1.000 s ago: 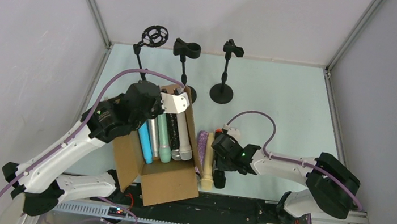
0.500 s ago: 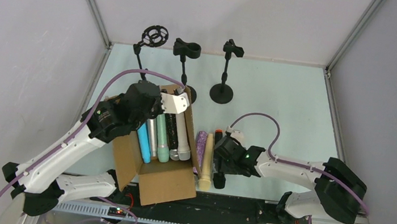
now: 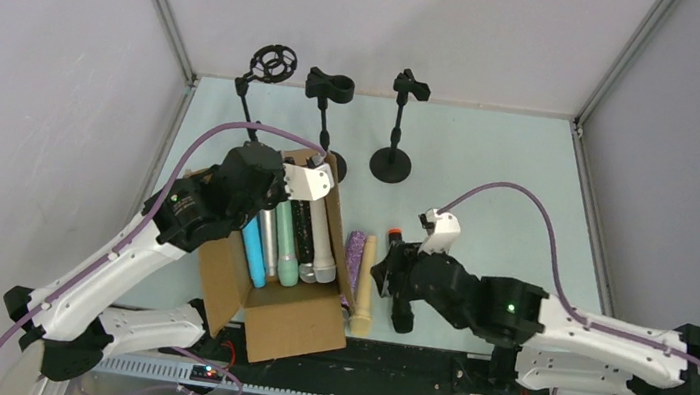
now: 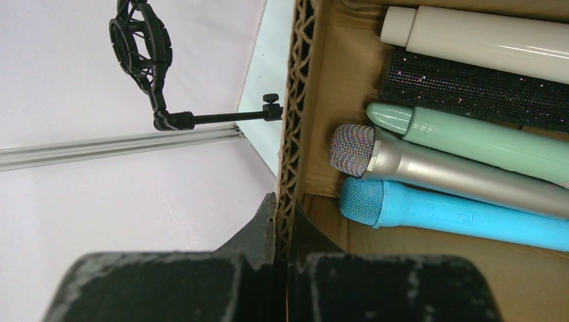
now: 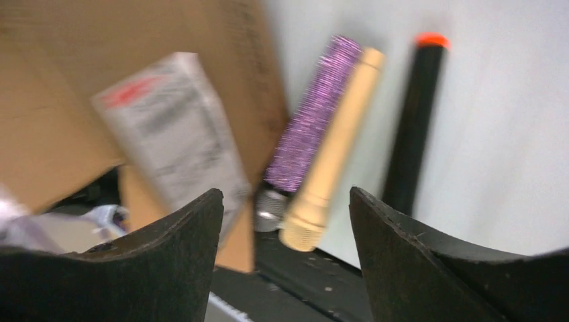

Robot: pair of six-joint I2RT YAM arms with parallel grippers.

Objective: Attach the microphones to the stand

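The right arm (image 3: 601, 334) has swung since a second ago: its forearm now lies stretched low along the near right of the table (image 3: 510, 177), and the right jaws, which then were down at the black microphone with the orange tip (image 3: 395, 235), have risen above it. They stand wide apart and hold nothing; in the wrist view the two fingers (image 5: 181, 241) frame only the purple and cream microphones. The three loose microphones lie side by side on the table just right of the cardboard box (image 3: 295, 322): the glittery purple microphone (image 3: 355, 259) nearest the box wall, the cream one touching it, the black one a little apart. The cream one's head reaches the dark strip at the table's near edge. The left arm (image 3: 116, 265) has not shifted, and the left jaws are pinched narrow on the box's corrugated far-left wall. Inside the box five microphones lie packed in a row: blue (image 4: 456, 215), silver-grey (image 4: 429, 168), mint green (image 4: 470, 137), black glitter (image 4: 470, 90) and white (image 4: 483, 40). The ring-mount stand (image 3: 273, 62), clip stand (image 3: 329, 85) and third stand (image 3: 410, 86) line the far edge, with bare pale-green table between the third stand and the loose microphones, and out to the right wall.
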